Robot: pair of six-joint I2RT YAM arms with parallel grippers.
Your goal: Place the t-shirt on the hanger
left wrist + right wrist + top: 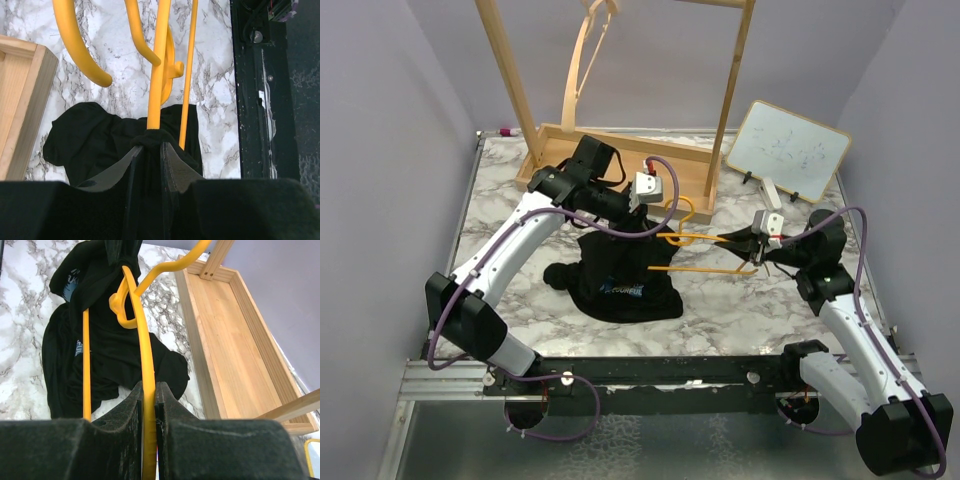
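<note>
The black t-shirt [620, 283] hangs in a bunch from my left gripper [640, 218], its lower part resting on the marble table with the blue print showing. My left gripper [150, 145] is shut on a fold of the shirt [90, 142], and one arm of the yellow-orange hanger [159, 75] runs into that fold. My right gripper [747, 241] is shut on the other end of the hanger [705, 252] and holds it roughly level above the table. In the right wrist view the fingers [148, 392] clamp the hanger's arm [145, 340], with the shirt [105, 355] beyond.
A wooden rack with a tray base [620, 145] stands at the back, a pale wooden hanger [582, 60] hanging from it. The base also shows in the left wrist view [20, 90] and the right wrist view [225, 340]. A small whiteboard [787, 150] stands back right. A black rail [660, 372] runs along the near edge.
</note>
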